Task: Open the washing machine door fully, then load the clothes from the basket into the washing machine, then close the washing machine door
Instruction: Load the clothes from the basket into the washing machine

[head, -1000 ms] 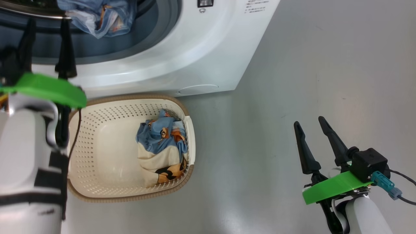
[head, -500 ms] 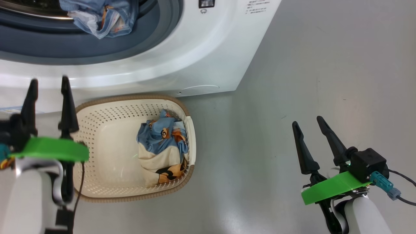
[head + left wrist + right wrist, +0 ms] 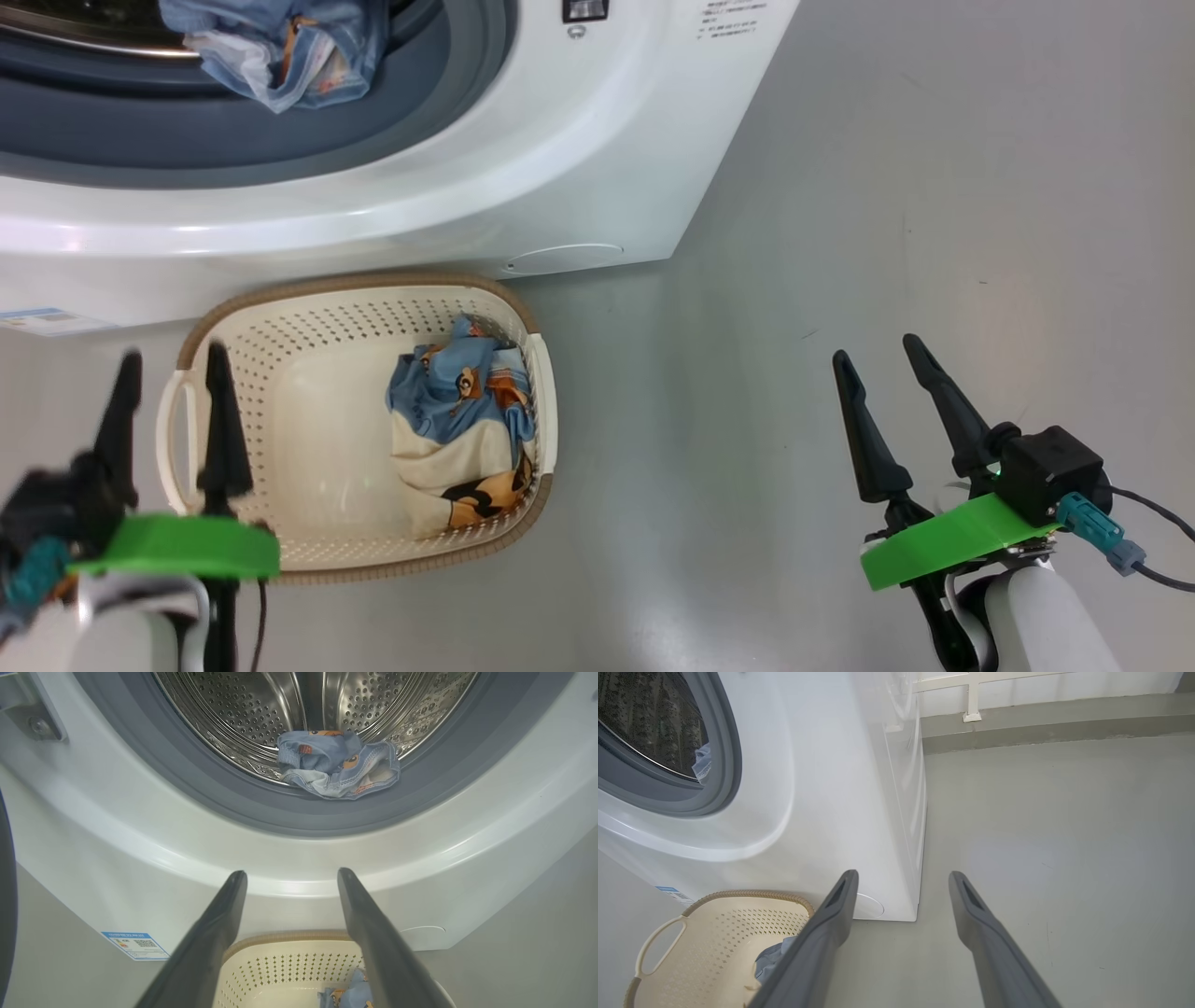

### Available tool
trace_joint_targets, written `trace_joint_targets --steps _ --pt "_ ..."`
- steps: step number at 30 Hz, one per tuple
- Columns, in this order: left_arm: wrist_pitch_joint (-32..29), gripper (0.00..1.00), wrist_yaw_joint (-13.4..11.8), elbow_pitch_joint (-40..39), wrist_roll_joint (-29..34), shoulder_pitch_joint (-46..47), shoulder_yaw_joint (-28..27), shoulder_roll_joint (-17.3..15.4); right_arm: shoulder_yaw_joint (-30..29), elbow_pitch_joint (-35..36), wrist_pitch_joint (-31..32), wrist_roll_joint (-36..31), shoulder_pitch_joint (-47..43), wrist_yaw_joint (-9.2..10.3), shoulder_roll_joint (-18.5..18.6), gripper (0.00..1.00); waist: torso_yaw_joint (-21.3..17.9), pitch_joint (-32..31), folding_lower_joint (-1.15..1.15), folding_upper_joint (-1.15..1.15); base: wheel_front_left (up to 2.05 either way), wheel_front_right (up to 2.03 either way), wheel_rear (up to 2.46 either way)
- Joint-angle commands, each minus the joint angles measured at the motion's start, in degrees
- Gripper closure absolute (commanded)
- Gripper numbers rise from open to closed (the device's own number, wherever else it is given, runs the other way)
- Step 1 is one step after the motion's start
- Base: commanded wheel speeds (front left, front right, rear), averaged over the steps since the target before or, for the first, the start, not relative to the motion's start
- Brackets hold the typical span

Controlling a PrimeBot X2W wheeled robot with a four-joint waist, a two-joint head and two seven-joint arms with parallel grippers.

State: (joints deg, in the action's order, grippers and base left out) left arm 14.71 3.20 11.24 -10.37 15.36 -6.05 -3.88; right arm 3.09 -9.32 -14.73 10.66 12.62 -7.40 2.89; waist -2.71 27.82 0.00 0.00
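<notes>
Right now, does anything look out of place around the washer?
Yes: the blue garment sits at the front lip of the drum, drooping onto the grey gasket rather than lying fully inside. Nothing else stands out.

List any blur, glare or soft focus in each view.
Head view: left gripper blurred, basket sharp, glare band on washing machine front. Left wrist view: bright reflections on the steel drum. Right wrist view: right gripper fingers slightly soft.

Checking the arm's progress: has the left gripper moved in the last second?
Yes. The left gripper has drawn back down the head view, from the opening of the washing machine to the left handle of the basket, which stayed put.
</notes>
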Motion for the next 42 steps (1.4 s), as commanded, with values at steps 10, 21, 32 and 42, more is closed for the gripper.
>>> trace_joint_targets --steps 10,21,32,42 --pt "0.29 0.00 -0.94 -3.41 0.17 -7.72 -2.65 0.54 1.81 1.28 -0.27 0.02 -0.95 -0.09 -0.02 0.00 -0.11 -0.05 0.00 0.00 0.00 0.00 0.00" --pt "0.29 0.00 -1.53 -4.47 0.28 -11.76 -1.90 0.90 2.02 1.10 -0.27 -0.04 -0.63 -0.09 -0.02 0.00 -0.16 -0.02 0.00 0.00 0.00 0.00 0.00" --pt "0.29 0.00 -2.09 -4.15 -0.76 -11.25 -0.85 0.99 1.95 0.99 -0.27 0.09 -0.54 -0.09 -0.02 0.00 -0.28 0.06 0.00 0.00 0.00 0.00 0.00" --pt "0.29 0.00 -0.13 -4.59 0.40 -6.06 -1.39 0.97 1.79 1.41 -0.27 0.55 -0.45 -0.09 -0.02 0.00 -0.10 0.15 0.00 0.00 0.00 0.00 0.00"
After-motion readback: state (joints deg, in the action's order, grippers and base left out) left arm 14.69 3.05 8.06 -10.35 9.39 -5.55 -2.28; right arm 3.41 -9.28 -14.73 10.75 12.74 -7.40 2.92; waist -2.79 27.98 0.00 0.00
